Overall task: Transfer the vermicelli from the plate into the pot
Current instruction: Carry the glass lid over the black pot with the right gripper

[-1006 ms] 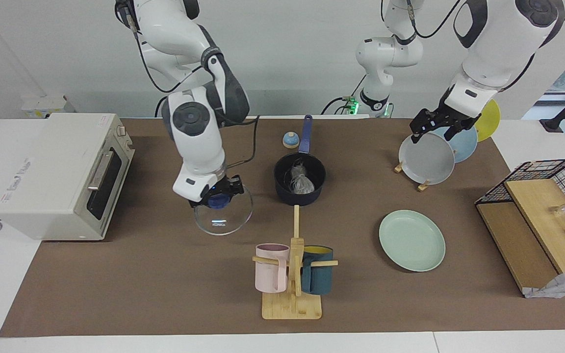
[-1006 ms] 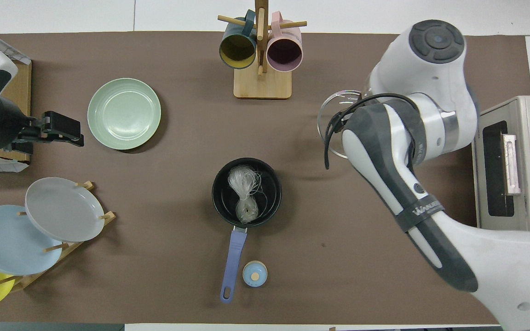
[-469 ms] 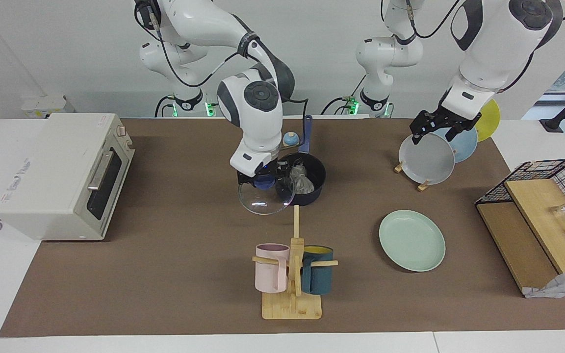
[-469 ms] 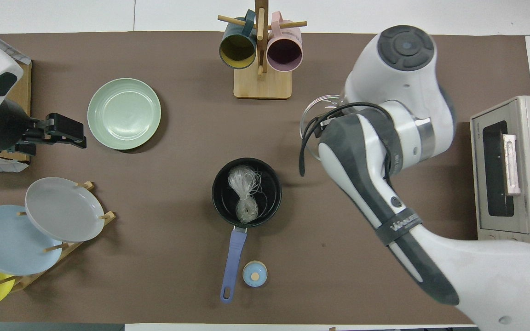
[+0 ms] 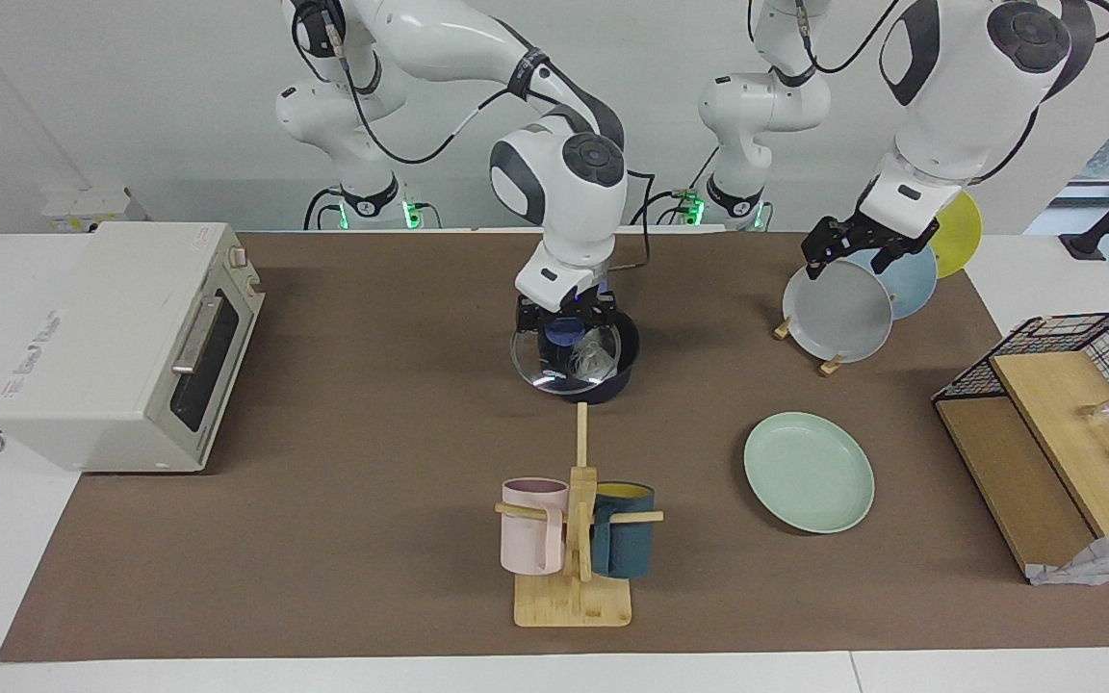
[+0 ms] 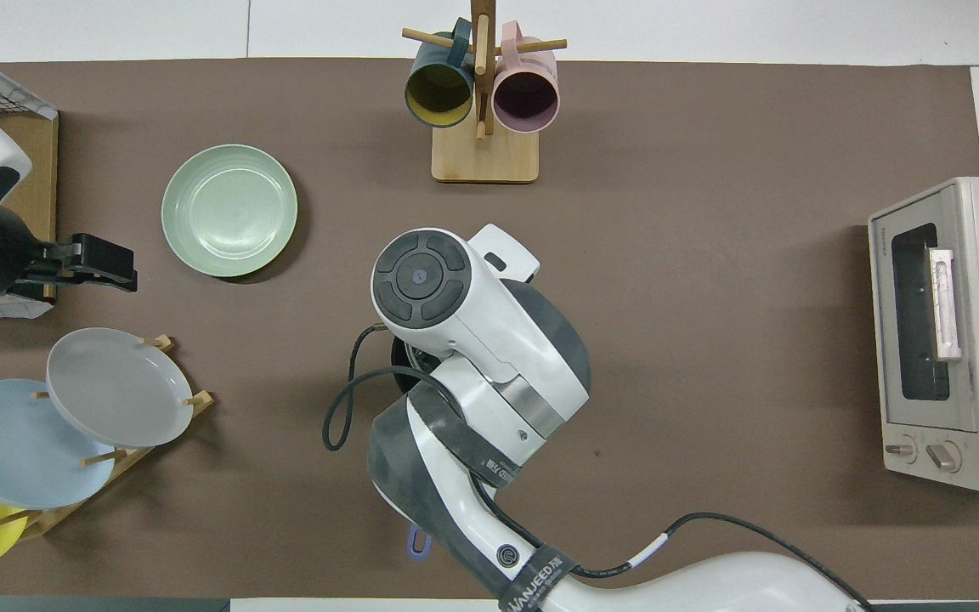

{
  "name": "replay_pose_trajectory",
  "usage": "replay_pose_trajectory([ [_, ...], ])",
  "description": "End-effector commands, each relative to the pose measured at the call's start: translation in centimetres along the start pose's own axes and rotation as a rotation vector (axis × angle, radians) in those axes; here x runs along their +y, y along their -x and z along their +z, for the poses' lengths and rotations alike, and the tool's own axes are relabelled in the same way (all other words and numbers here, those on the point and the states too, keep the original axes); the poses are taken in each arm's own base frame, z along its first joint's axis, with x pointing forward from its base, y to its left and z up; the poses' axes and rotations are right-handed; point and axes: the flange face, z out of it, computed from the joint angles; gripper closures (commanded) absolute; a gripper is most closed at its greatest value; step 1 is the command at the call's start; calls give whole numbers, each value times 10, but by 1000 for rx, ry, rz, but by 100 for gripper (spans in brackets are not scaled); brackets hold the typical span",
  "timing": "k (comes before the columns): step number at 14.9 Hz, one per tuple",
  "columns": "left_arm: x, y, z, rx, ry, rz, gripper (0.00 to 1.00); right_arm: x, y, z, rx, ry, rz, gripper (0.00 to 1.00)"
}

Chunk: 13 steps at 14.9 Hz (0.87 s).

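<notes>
The dark navy pot point(image 5: 624, 371) stands mid-table with the whitish vermicelli point(image 5: 596, 358) inside it. My right gripper point(image 5: 566, 322) is shut on the blue knob of a round glass lid point(image 5: 543, 368) and holds it just over the pot's mouth; I cannot tell if it touches the rim. In the overhead view the right arm hides the pot except its handle tip point(image 6: 415, 544) and a bit of its left rim. The mint-green plate point(image 5: 809, 472) point(image 6: 229, 210) lies bare toward the left arm's end. My left gripper point(image 5: 850, 252) point(image 6: 107, 263) waits open and empty above the table between the grey plate and the mint-green one.
A plate rack point(image 5: 829, 364) holds a grey plate point(image 5: 838, 313), a blue one and a yellow one. A wooden mug stand point(image 5: 574, 597) with a pink mug and a teal mug is farther from the robots than the pot. A toaster oven point(image 5: 121, 346) stands at the right arm's end, a wire basket point(image 5: 1094, 356) at the left arm's end.
My right gripper has carried the glass lid from the table beside the toaster oven across to over the pot. The left arm has barely moved.
</notes>
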Motion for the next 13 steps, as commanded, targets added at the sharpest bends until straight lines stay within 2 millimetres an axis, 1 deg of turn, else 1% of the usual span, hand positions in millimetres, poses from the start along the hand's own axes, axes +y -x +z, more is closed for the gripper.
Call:
replay_pose_trajectory([
  [1,-8,3,-9,24,-11,6,0,-8,9,7,23,5,19,45],
  [4,-6,4,-9,22,-8,7,0,-8,13,13,15,10,17,45],
  [6,-4,5,-9,18,-9,10,0,-14,20,16,9,14,4,45],
  [8,-3,8,-9,16,-10,12,0,-15,23,20,5,18,13,45],
  [10,-5,12,-11,9,-11,10,0,-26,31,20,17,9,16,45],
  [13,-3,11,-12,12,-11,13,0,-26,33,29,14,12,20,45],
])
